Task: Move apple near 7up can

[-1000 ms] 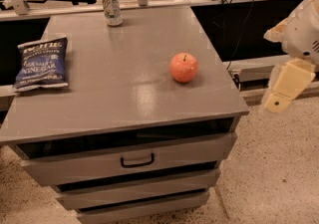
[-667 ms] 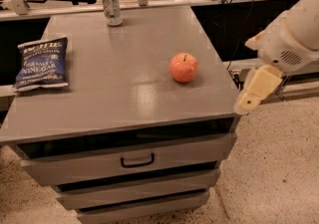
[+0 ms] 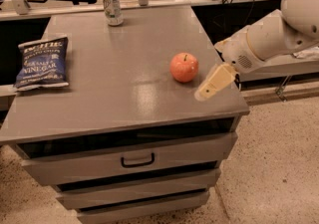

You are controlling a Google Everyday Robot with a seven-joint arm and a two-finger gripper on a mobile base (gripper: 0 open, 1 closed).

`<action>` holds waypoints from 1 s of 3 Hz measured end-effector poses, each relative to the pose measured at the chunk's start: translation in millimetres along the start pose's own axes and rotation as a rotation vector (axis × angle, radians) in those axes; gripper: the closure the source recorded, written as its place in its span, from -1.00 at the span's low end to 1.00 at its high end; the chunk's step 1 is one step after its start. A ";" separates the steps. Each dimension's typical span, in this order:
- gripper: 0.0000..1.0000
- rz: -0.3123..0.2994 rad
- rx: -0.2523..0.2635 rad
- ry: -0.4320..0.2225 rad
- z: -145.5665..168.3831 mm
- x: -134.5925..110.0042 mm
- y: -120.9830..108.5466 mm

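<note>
The red-orange apple [image 3: 184, 66] with a short dark stem sits on the grey cabinet top [image 3: 124, 98], right of the middle. The 7up can [image 3: 112, 6] stands upright at the far edge of the top, well apart from the apple. My gripper [image 3: 208, 88] comes in from the right on a white arm. It hovers over the right front part of the top, just right of and a little in front of the apple, not touching it. It holds nothing.
A flat blue chip bag [image 3: 41, 62] lies at the left side of the top. The cabinet has drawers below, the top one with a dark handle [image 3: 137, 160]. Metal posts and a rail stand behind the cabinet. Speckled floor lies to the right.
My arm has moved left from beyond the cabinet's right edge to over the top, bringing the gripper close to the apple. Apple, can and bag have not moved.
</note>
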State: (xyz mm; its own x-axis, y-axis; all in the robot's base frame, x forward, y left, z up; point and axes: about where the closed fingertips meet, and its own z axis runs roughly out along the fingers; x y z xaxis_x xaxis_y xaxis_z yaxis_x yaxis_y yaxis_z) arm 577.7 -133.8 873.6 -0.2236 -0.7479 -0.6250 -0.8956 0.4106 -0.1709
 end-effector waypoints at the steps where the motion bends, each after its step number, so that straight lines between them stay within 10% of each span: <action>1: -1.00 0.039 -0.023 -0.119 24.7 -20.6 -7.6; 3: -0.25 0.112 -0.073 -0.262 56.7 -37.7 -3.0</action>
State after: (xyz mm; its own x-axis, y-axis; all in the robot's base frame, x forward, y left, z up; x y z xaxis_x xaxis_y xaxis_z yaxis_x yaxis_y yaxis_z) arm 610.6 -77.3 854.5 -0.2243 -0.5359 -0.8139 -0.8984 0.4372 -0.0403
